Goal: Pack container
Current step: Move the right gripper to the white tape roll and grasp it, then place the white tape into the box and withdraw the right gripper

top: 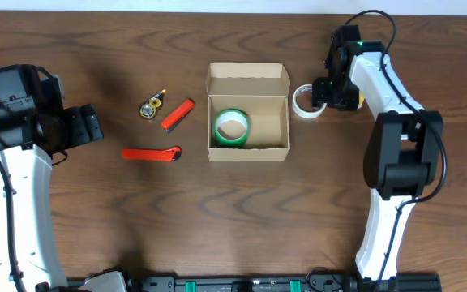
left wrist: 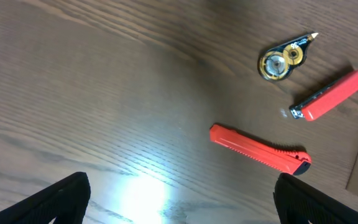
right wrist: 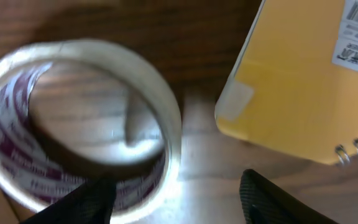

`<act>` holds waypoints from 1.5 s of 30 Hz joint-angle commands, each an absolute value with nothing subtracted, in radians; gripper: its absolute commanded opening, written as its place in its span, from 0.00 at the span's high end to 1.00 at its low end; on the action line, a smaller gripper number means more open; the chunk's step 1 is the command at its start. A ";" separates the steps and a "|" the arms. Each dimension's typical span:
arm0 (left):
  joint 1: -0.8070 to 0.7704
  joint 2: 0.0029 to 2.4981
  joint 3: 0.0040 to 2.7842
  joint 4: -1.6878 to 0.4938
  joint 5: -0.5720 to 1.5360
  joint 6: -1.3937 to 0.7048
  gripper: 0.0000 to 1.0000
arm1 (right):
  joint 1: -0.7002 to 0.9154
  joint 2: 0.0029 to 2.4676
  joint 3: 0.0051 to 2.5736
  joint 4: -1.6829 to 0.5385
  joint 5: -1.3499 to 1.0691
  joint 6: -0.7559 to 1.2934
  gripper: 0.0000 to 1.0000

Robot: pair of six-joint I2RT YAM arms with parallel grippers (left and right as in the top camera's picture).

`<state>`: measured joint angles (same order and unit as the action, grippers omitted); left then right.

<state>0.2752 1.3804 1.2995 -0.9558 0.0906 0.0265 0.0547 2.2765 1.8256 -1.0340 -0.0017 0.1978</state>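
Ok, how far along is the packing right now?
Done: the green tape roll lies in the open container. In hand: the open right gripper straddles one side of the white tape roll, not closed on it. Still out: that roll, the yellow notebook, the red cutter, the short red tool and the correction tape, on the table. The left gripper hangs open.

Correction tape (left wrist: pixel 281 59); long red cutter (left wrist: pixel 260 151); white tape roll (right wrist: pixel 169 124); yellow spiral notebook (right wrist: pixel 297 81)

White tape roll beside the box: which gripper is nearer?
Right. The right gripper is right at the tape roll, jaws open; the left gripper is far off on the box's other side.
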 commanded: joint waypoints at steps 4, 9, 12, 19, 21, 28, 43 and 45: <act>0.282 1.386 1.312 -0.972 0.104 0.022 0.05 | 0.059 2.311 1.827 -0.995 0.003 0.353 0.35; 0.282 1.386 1.312 -0.976 0.104 0.022 0.05 | 0.064 2.345 1.827 -0.997 0.004 0.371 0.40; 0.282 1.386 1.312 -0.981 0.104 0.022 0.05 | 0.073 2.374 1.827 -1.005 0.022 0.397 0.45; 0.282 1.386 1.312 -0.982 0.104 0.023 0.05 | 0.078 2.383 1.827 -1.010 0.026 0.396 0.99; 0.282 1.386 1.312 -0.982 0.104 0.023 0.05 | 0.078 2.383 1.827 -1.013 0.026 0.395 0.99; 0.282 1.386 1.312 -0.971 0.104 0.022 0.05 | 0.079 2.376 1.906 -1.098 0.027 0.333 0.99; 0.282 1.386 1.312 -0.968 0.104 0.022 0.05 | 0.170 2.105 2.328 -1.274 0.078 0.176 0.99; 0.282 1.386 1.312 -0.968 0.104 0.022 0.05 | 0.216 2.061 2.336 -1.288 0.078 0.134 0.99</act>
<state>0.2752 1.3804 1.2995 -0.9680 0.0986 0.0265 0.1493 2.1441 2.3016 -1.2705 0.0635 0.2222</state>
